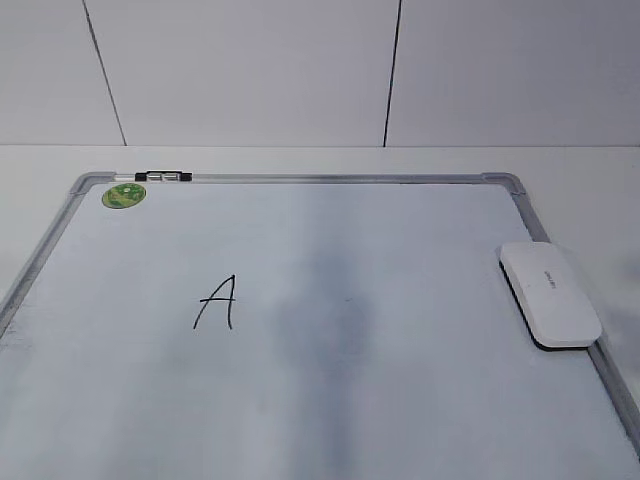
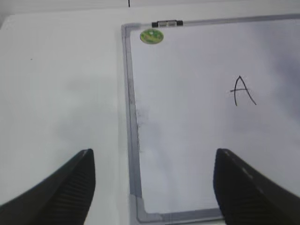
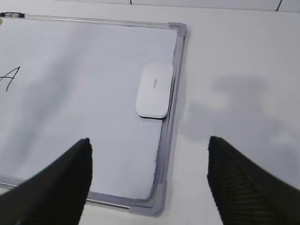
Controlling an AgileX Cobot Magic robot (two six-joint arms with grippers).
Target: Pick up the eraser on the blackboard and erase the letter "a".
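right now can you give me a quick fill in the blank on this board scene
1. The eraser lies along the whiteboard's ____ edge.
2. The letter written on the board is a capital ____.
3. The sticker in the corner is ____.
4. Both grippers are ____.

Missing: right; A; green; open

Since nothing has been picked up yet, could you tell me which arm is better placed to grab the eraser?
Right. The eraser lies at the whiteboard's right edge, ahead of the open right fingers; the left wrist view doesn't show it.
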